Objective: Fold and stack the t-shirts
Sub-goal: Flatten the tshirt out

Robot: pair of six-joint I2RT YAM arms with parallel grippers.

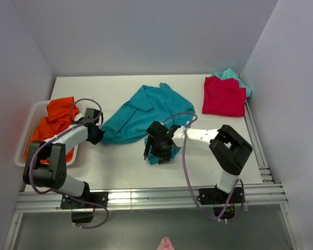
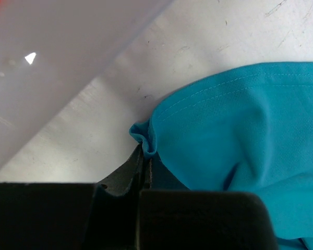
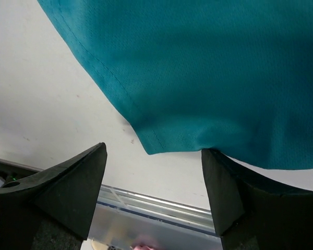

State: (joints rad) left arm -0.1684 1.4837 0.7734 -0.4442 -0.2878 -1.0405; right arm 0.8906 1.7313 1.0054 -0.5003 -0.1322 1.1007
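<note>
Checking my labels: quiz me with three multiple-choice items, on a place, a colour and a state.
1. The orange tee lies: A mid-table; B in the basket; C at the far right corner.
2. The far-right stack's top tee is: A yellow; B white; C red.
3. The left pincer is: A open; B shut on the blue tee; C shut on the basket.
Answers: 1 B, it fills the white basket at left. 2 C, red covers a light-teal tee. 3 B, it pinches the hem corner.
</note>
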